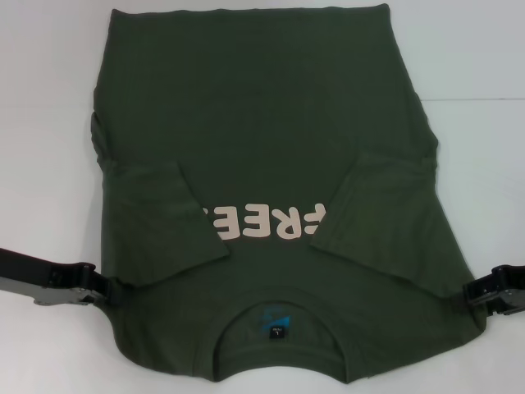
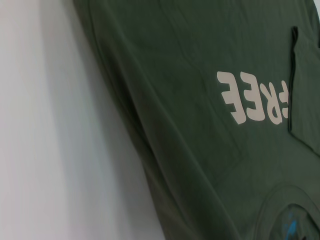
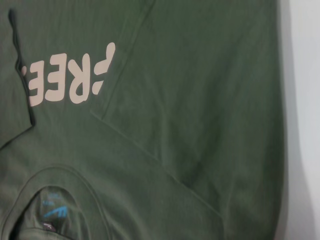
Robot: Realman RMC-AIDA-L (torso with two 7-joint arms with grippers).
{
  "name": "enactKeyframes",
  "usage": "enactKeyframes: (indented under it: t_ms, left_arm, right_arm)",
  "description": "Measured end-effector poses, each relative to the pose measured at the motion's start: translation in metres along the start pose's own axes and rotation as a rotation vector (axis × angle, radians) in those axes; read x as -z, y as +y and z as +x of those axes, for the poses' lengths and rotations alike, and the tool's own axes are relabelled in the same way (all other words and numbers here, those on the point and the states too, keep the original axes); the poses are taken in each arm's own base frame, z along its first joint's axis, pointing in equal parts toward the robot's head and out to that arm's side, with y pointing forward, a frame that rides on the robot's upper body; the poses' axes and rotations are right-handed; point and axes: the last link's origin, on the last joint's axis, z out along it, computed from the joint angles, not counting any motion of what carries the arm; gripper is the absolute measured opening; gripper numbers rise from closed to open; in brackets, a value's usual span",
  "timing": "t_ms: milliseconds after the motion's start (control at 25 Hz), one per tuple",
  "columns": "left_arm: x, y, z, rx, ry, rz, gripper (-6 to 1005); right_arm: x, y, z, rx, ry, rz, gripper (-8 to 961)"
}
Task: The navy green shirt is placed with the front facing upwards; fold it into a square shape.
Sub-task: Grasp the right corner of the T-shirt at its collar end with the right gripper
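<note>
Both grippers sit at the shirt's (image 1: 262,123) shoulder edges, the left gripper (image 1: 111,289) and right gripper (image 1: 461,293) each meeting the cloth, though I cannot tell whether either is clenched. Between them I see the shirt lying flat on the table (image 1: 476,49), sleeves folded inward over the lettering (image 1: 262,222), collar (image 1: 279,349) nearest me.

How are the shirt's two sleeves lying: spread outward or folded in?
Folded in. On the navy green shirt, the left sleeve and the right sleeve both lie over the chest, each covering one end of the pink lettering.

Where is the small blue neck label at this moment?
In the head view, the blue neck label sits inside the collar of the navy green shirt, near the bottom centre, below the pink lettering.
</note>
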Motion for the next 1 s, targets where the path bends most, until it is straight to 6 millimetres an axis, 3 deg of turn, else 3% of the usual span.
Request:
enactKeyframes:
  t_ms: [480, 760, 1000]
  left_arm:
    - [0.0, 0.0, -0.001, 0.001, -0.002, 0.0, 53]
    - [0.0, 0.001, 0.0, 0.0, 0.005, -0.009, 53]
    - [0.0, 0.001, 0.0, -0.001, 0.004, -0.01, 52]
  right_arm:
    - [0.005, -0.002, -0.001, -0.003, 0.005, 0.008, 516]
    - [-0.002, 0.0, 0.0, 0.02, 0.034, 0.037, 475]
    - [-0.007, 0.001, 0.0, 0.033, 0.047, 0.057, 225]
